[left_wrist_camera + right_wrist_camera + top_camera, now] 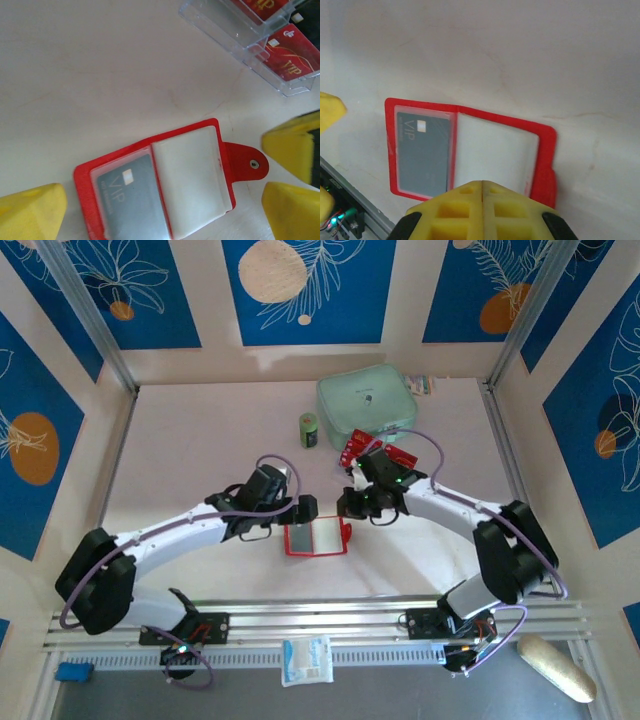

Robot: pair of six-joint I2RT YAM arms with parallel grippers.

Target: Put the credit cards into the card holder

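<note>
- The card holder (318,538) lies open and flat on the bench (200,440), at the centre of the top view, just below the two end effectors.
- In the left wrist view the holder sits at lower centre. Its snap tab (247,162) points toward the right edge of the frame.
- A grey card (132,200) marked VIP is in the holder's left pocket. The right pocket (192,182) shows pale and blank.
- The left end effector (305,508) is spread as wide as it goes and has hold of nothing. In its own view its yellow fingers (32,212) stand in the lower left and lower right corners, either side of the holder.
- The right end effector (482,186) is closed, its two yellow fingers pressed pad to pad at the bottom centre of its own view, with nothing between them. It hangs over the near edge of the holder's pale pocket.
- The red credit cards (292,52) lie in a clear plastic tray (220,25) in the upper right of the left wrist view, well apart from the holder.
- In the top view the tray sits just above the right end effector, touching the lower edge of a mint-green pouch (366,400).
- A small green cylinder (309,430) stands upright just left of the pouch.
</note>
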